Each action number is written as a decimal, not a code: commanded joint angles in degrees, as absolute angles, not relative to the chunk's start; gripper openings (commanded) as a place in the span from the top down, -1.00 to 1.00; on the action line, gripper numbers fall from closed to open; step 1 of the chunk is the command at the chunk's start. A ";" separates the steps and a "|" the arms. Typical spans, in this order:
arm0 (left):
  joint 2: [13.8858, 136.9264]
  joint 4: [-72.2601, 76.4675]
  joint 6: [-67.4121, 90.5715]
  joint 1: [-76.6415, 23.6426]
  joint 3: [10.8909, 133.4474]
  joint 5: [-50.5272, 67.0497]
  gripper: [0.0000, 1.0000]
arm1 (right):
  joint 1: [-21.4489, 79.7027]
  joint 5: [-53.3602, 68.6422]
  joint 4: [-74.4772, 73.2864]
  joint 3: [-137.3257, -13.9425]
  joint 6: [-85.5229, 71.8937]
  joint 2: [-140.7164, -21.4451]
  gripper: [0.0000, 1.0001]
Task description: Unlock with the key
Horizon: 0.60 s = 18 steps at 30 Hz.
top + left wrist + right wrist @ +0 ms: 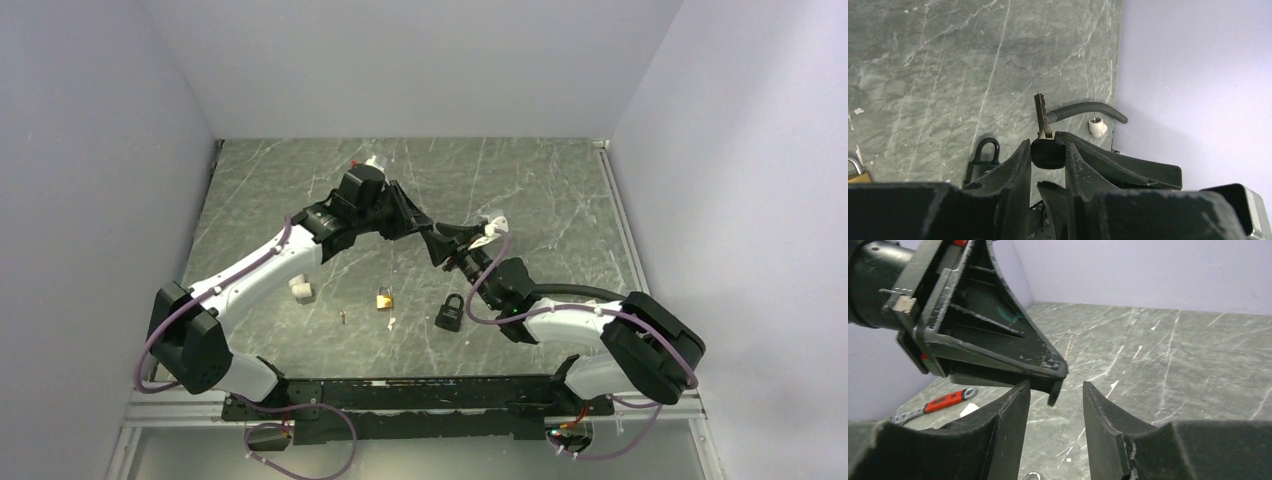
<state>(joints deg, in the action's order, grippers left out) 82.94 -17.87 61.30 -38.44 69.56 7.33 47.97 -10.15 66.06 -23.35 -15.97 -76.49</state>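
Observation:
In the left wrist view my left gripper [1048, 146] is shut on the key [1047, 154]. It holds the black rounded head, and the silvery blade sticks out past the fingertips. In the top view both grippers meet in mid-air above the middle of the table, left gripper [425, 223] against right gripper [466, 252]. The right wrist view shows my right gripper [1055, 388] open. The key's head [1053, 393] is edge-on between its fingers, with a gap on each side. The black padlock [450, 312] and the brass padlock [384, 299] lie on the table below.
A small white block [301, 289] and a tiny metal piece [343, 315] lie left of the brass padlock. A red-handled tool [943, 401] lies near the back wall. The right arm's grey hose [1088, 110] crosses behind the key. Walls close three sides.

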 commanded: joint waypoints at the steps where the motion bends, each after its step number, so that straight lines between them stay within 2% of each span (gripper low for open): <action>1: 80.11 -15.09 62.48 -38.14 69.10 8.79 0.81 | 48.25 -13.95 72.21 -25.48 -13.90 -77.56 0.10; 10: 80.13 -13.55 63.17 -38.10 68.63 11.07 0.79 | 48.42 -14.65 76.37 -26.42 -12.90 -79.48 0.13; 18: 79.39 -13.13 63.50 -38.14 68.22 11.07 0.79 | 48.56 -15.95 77.27 -27.48 -11.61 -80.51 0.34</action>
